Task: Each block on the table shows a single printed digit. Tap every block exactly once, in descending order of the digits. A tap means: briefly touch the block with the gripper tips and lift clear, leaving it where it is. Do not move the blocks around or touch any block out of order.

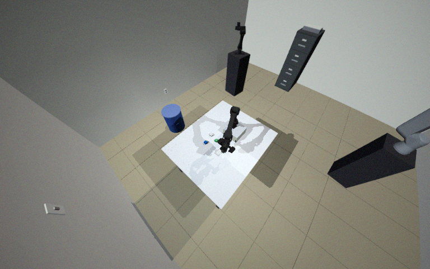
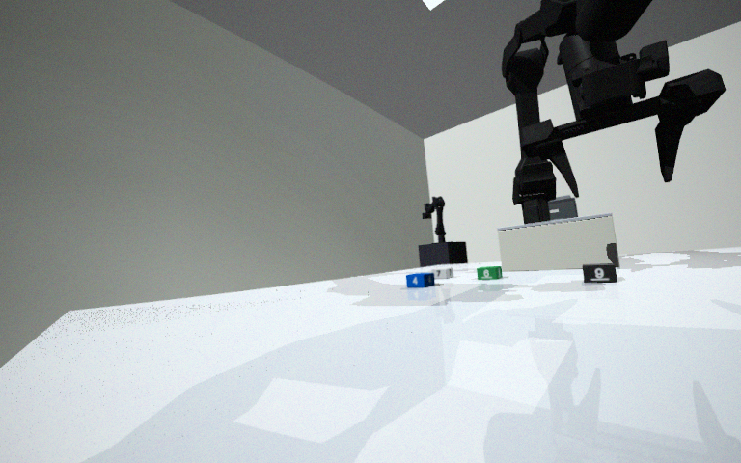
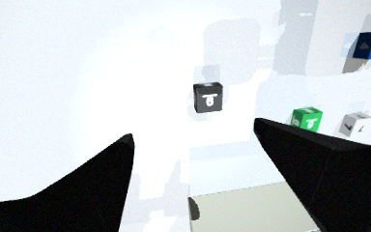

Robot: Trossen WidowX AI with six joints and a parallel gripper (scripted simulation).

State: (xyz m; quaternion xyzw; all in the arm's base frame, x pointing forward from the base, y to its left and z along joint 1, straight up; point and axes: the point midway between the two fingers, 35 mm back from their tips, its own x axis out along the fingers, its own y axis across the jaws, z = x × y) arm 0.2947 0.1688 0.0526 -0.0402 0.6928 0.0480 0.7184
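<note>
My gripper [image 2: 621,187] [image 3: 195,131] is open and empty, its fingers wide apart, well above the table [image 1: 218,193] [image 2: 191,327]. The black block [image 2: 599,273] [image 3: 208,98] with an underlined 9 lies below it, beyond the fingertips in the wrist view; in the top view the arm hides it. The green block [image 1: 216,140] [image 2: 488,273] [image 3: 307,120] shows what looks like an underlined 6. The white block [image 1: 211,135] [image 2: 443,273] [image 3: 357,125] shows 7. The blue block [image 1: 205,142] [image 2: 419,280] [image 3: 363,45] shows 4, cut by the wrist view's right edge.
A pale box [image 1: 239,134] [image 2: 557,244] [image 3: 242,209] stands by the arm's base, behind the blocks. A blue cylinder [image 1: 173,119] stands on the floor beyond the table's edge. Two other arms on dark pedestals stand away from the table.
</note>
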